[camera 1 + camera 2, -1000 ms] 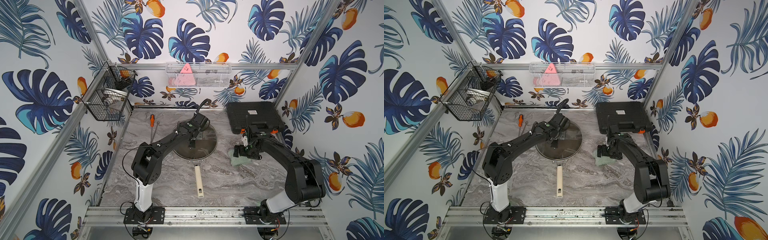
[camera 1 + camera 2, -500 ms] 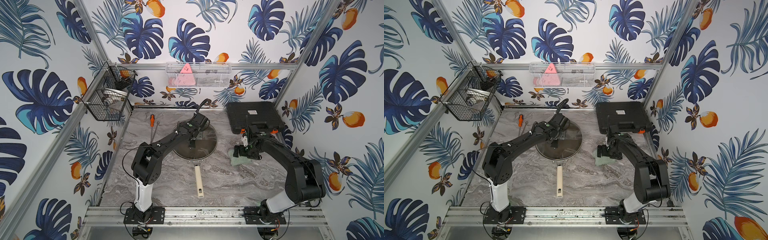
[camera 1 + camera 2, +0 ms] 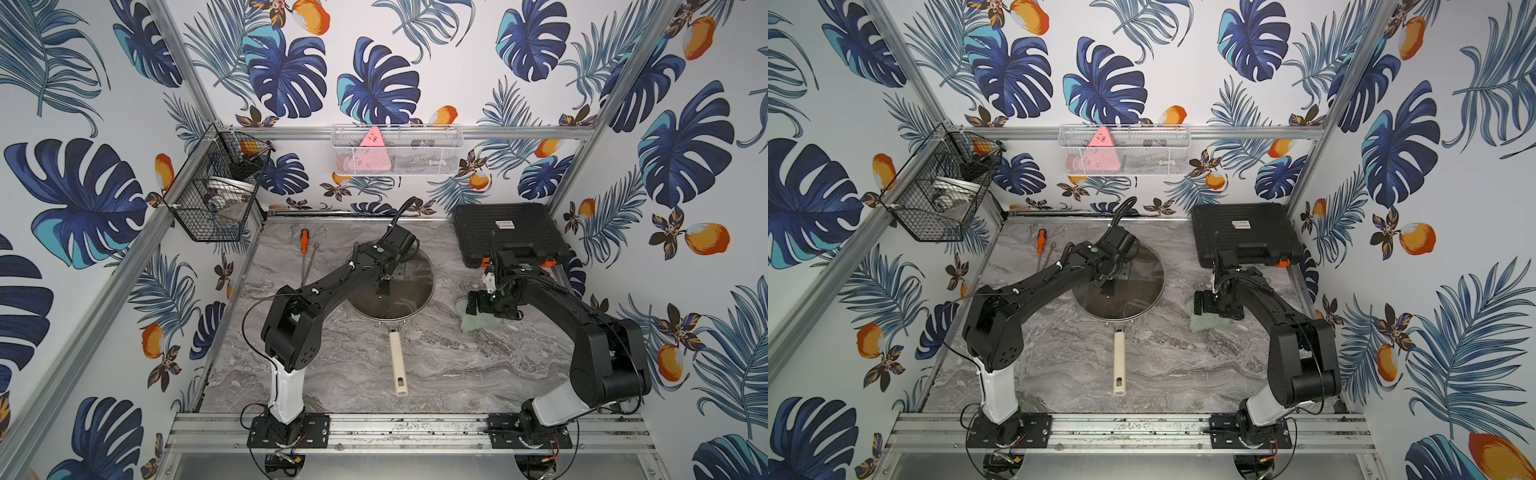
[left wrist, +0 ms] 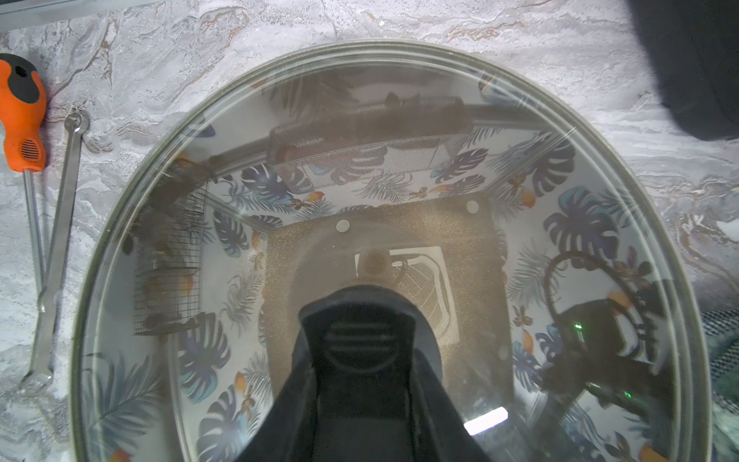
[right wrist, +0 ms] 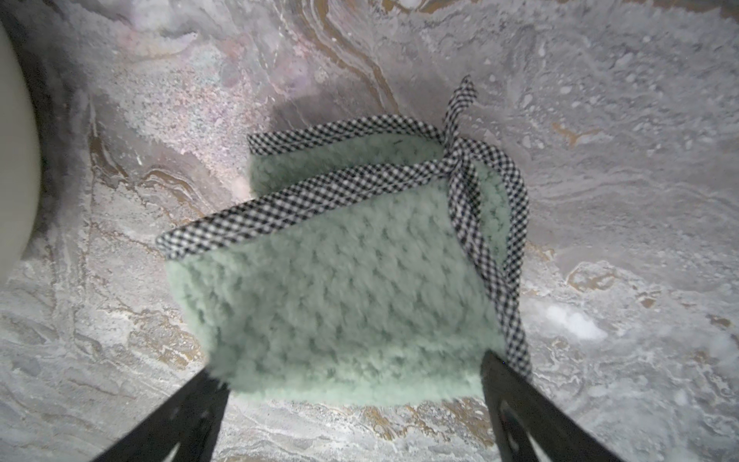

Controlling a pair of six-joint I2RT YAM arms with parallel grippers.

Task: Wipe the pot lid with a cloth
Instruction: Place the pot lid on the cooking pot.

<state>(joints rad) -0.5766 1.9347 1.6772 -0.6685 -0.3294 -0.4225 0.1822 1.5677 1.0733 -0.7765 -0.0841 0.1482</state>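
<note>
The right end effector [image 5: 352, 372] straddles the cloth [image 5: 340, 280].

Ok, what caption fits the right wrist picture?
Open right claw poised around the mint-green cloth on the marble table.

A marbled tabletop [image 3: 332, 374] is enclosed by leaf-papered walls [image 3: 478, 95]; a wire basket [image 3: 208, 220] is hung far left, a mesh tray [image 3: 432, 160] far centre.
</note>
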